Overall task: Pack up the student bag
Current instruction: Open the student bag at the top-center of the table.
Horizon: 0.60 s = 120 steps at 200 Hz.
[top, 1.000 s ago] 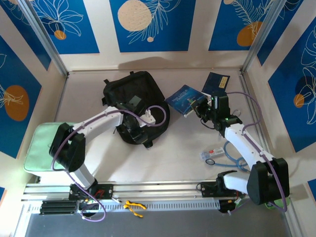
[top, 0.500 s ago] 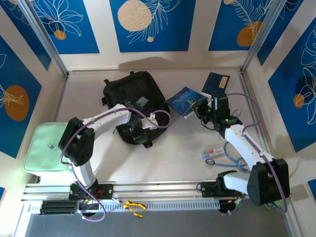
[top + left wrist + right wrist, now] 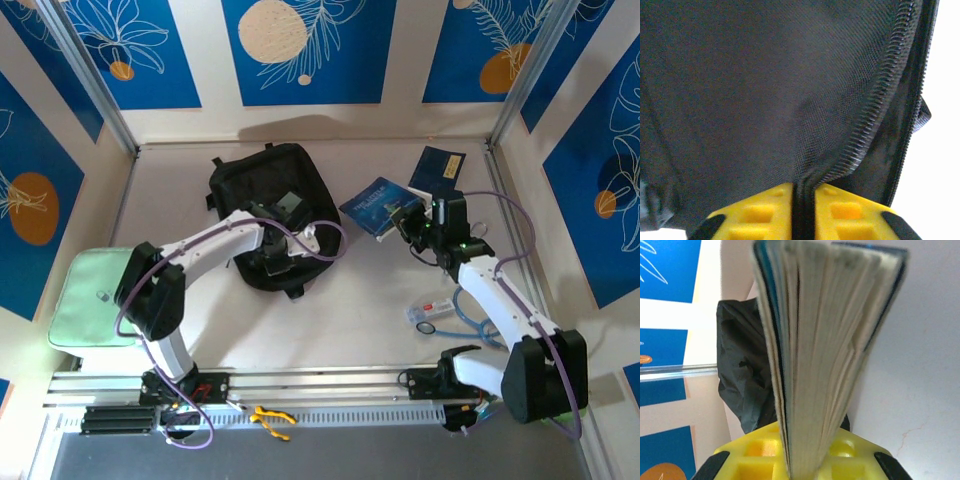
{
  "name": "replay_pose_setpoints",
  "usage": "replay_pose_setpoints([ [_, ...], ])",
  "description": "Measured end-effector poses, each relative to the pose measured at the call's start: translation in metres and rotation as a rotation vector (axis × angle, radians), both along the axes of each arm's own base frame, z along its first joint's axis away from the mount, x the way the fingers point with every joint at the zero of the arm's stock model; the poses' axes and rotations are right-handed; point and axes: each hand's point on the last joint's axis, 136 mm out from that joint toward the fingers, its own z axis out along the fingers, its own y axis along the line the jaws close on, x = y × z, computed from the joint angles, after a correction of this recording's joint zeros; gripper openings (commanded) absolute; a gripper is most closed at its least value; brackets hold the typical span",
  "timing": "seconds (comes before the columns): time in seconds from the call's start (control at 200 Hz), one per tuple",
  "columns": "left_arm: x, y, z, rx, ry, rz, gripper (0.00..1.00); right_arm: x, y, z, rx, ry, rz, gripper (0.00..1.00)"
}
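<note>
The black student bag (image 3: pixel 270 195) lies on the table at centre left. My left gripper (image 3: pixel 280 240) rests on the bag's near part, shut on a fold of its fabric beside the zip (image 3: pixel 880 110); its yellow fingers (image 3: pixel 760 215) pinch the black cloth. A blue book (image 3: pixel 375 203) lies right of the bag, its near corner held by my right gripper (image 3: pixel 408 222). The page edges of the blue book (image 3: pixel 825 355) stand between the yellow fingers (image 3: pixel 755 455), with the student bag (image 3: pixel 745 385) behind. A second dark blue book (image 3: pixel 438 170) lies farther back.
A pale green flat pad (image 3: pixel 95 300) lies at the left edge under the left arm. A pen-like item, a ring and a blue cable (image 3: pixel 470 320) lie near the right arm. Walls close the table on three sides.
The left gripper shifted slightly over the bag. The right gripper shifted slightly with the blue book's corner.
</note>
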Motion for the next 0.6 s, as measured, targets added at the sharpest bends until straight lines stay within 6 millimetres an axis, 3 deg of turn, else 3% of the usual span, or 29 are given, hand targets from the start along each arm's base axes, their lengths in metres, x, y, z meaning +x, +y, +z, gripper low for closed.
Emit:
replay_pose_setpoints([
  [0.04, 0.003, -0.001, 0.008, -0.011, -0.023, 0.009, 0.00, -0.001, -0.006, 0.001, -0.007, -0.002, -0.018, 0.00],
  [0.255, 0.023, -0.007, 0.044, -0.040, -0.109, 0.079, 0.00, -0.010, -0.044, 0.010, -0.058, -0.016, -0.128, 0.00],
  [0.41, 0.053, -0.008, 0.079, -0.046, -0.232, 0.191, 0.00, -0.022, -0.068, 0.003, -0.079, 0.007, -0.177, 0.00],
  [0.495, 0.066, -0.006, 0.094, -0.058, -0.305, 0.258, 0.00, -0.028, -0.073, -0.003, -0.078, 0.026, -0.172, 0.00],
  [0.6, 0.078, -0.009, 0.107, -0.109, -0.373, 0.330, 0.00, -0.032, -0.062, -0.004, -0.049, 0.031, -0.104, 0.00],
])
